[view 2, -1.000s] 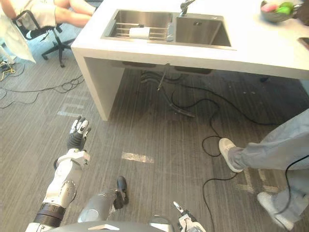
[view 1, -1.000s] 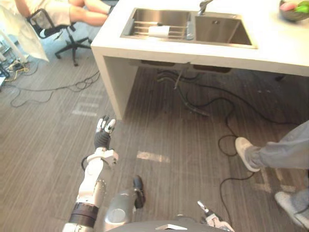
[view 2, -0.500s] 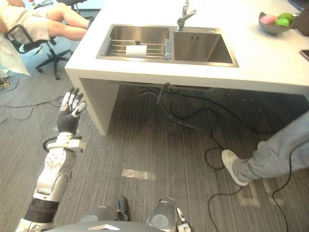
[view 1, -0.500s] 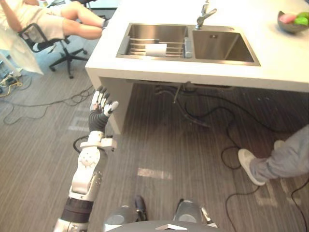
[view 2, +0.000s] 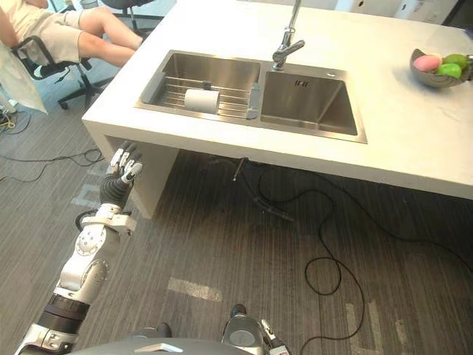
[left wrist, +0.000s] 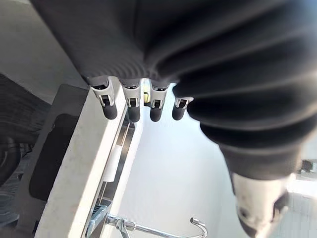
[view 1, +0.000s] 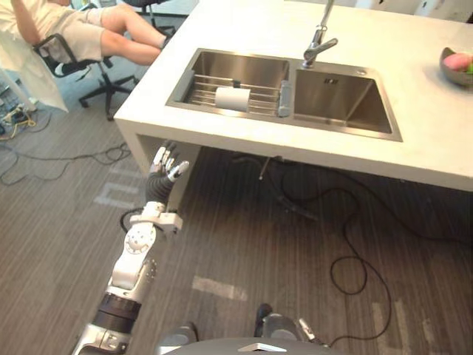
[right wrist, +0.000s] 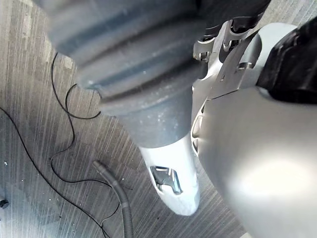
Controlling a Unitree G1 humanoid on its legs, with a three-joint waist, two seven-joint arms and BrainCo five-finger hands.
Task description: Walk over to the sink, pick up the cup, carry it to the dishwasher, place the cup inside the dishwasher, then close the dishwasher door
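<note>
sink: you've got a two-basin steel sink (view 2: 325, 134) set in the white counter (view 2: 222, 29), up ahead and to the right of your left hand (view 2: 117, 185).
basin nearer your left hand: holds a wire rack (view 2: 166, 92), and the cup (view 2: 201, 99) lies on it.
other basin: further right of the hand; the faucet (view 2: 287, 44) stands behind the divider.
bowl: grey bowl (view 2: 432, 80) on the counter far to the right of your left hand, with pink and green fruit (view 2: 443, 65) in it.
cup: white, plain, cylinder shape, tipped on its side across the rack bars. Neither hand touches it, and it sits beyond your left hand, well apart.
left hand: raised in front of the counter's near corner, just higher than its edge and apart from it. Its fingers (left wrist: 130, 106) are straight and slightly spread; it holds nothing.
right hand: you see its dark cover (right wrist: 148, 74) in the right wrist view, over the grey floor (right wrist: 29, 198). It is fully open.
person: seated on an office chair (view 1: 70, 55), beyond your left hand and off to its left.
</note>
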